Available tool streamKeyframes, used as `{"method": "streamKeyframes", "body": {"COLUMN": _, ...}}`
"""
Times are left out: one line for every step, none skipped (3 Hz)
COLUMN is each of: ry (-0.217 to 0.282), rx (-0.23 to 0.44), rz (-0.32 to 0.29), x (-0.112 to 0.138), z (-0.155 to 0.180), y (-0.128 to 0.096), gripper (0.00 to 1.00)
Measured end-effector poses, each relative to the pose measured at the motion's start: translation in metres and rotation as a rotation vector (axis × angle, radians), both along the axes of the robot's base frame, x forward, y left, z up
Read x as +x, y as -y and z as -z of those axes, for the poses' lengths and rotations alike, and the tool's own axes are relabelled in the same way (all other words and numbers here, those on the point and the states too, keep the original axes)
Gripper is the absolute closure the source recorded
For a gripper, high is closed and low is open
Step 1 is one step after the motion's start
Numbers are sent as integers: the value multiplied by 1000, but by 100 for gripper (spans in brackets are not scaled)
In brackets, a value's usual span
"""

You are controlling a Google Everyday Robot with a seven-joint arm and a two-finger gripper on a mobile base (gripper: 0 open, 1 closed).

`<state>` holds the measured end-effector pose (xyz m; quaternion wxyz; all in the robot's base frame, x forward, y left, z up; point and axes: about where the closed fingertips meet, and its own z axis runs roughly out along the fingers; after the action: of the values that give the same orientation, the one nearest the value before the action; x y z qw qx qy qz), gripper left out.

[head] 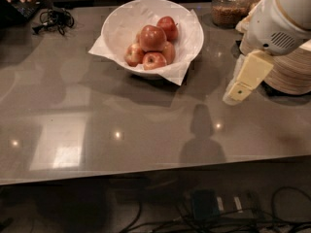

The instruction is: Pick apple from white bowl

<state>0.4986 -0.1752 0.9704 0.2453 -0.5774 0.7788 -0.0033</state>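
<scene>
Apple (152,37) and gripper (234,95) are well apart at this point. Nearest me, over the right side of the table (146,130), the gripper hangs well above it, its tip tilted down and to the left. Whether it is spread or closed I cannot tell. Farther back and to its left sits the white bowl (121,18), with that big red fruit crowning the pile. I'd say the reach must go left and away, then down from above.
</scene>
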Motion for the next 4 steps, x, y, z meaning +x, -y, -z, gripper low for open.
{"method": "streamKeyframes", "body": {"ry": 42, "rx": 69, "rz": 43, "x": 33, "z": 2, "y": -16, "gripper": 0}}
{"method": "streamKeyframes", "body": {"ry": 77, "rx": 138, "rz": 66, "x": 68, "z": 1, "y": -38, "gripper": 0}}
{"method": "streamKeyframes", "body": {"ry": 102, "rx": 195, "rz": 58, "x": 98, "z": 0, "y": -65, "gripper": 0}}
{"method": "streamKeyframes", "body": {"ry": 115, "rx": 232, "rz": 37, "x": 118, "z": 1, "y": -87, "gripper": 0}}
